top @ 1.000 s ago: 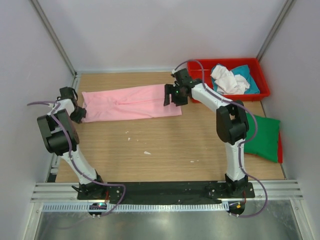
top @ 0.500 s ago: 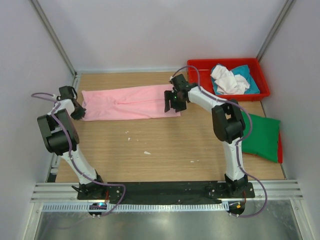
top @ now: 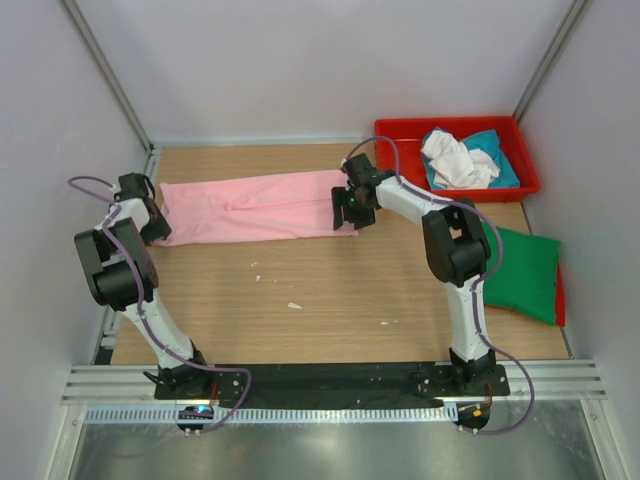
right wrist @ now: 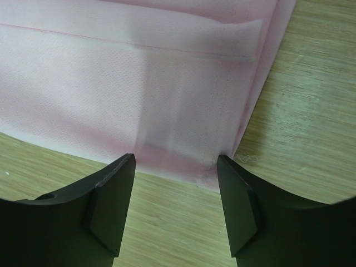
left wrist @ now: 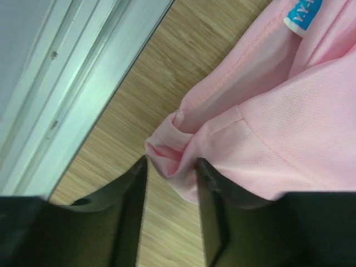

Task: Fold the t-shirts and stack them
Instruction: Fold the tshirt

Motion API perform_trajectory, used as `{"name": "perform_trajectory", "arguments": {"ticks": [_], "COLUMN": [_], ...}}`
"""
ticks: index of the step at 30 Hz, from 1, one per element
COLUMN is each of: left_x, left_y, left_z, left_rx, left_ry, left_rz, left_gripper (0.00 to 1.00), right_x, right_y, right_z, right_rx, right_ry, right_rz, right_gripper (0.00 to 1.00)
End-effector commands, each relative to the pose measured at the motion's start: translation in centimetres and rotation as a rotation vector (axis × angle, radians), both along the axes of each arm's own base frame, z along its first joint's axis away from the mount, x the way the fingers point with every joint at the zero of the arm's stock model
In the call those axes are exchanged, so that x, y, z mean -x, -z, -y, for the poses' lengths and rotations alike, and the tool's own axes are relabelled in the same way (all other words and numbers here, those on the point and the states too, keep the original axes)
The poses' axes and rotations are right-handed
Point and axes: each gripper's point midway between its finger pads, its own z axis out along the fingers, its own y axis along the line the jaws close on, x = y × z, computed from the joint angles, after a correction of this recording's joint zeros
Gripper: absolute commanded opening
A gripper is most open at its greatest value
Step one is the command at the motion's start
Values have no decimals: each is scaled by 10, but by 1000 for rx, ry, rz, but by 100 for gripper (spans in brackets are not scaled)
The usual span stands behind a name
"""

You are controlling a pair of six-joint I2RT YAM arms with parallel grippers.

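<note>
Item: pink shirt [top: 255, 207]. It lies flat as a long band across the far half of the tabletop [top: 320, 290], one end at each arm.

Left tool [left wrist: 171, 164]: fingers partly apart around the bunched left corner. Whether they pinch it cannot be told.

Right tool [right wrist: 175, 158]: fingers wide apart, tips set down at the near hem of the right end, nothing clamped.

Other stock: green shirt [top: 525, 275] at the right edge. White shirt [top: 455, 160] and teal shirt [top: 503, 170] are in the red tray [top: 395, 130].

Step, as judged: straightening the band, the left tool now at its end after drawing it left.

Next move calls for: the left tool opening further and moving off its corner, so the band stays lying on the table.
</note>
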Motion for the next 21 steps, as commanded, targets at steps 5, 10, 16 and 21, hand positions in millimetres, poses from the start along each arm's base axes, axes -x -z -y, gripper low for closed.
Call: {"name": "perform_trajectory", "arguments": {"ticks": [5,10,16,21], "left_x": [0,-19,-33,-42], "left_y": [-37,-66,-110,-134], "left_z": [-18,-16,9,35], "left_rx": [-104,-62,95,233], "left_ry": [-11,-59,-161,-253], "left_rz": [20,92,296,417], "left_gripper": [71,74,85,86], "right_x": [12,6,-12,-27], "right_y": [15,2,-59,-121], "right_z": [9,6,-21,-43], "right_rx": [48,51,-74,-88], "right_ry": [-17,-46,-142,-275], "right_rz": [-19,5,137,328], "right_gripper": [67,66,71,82]}}
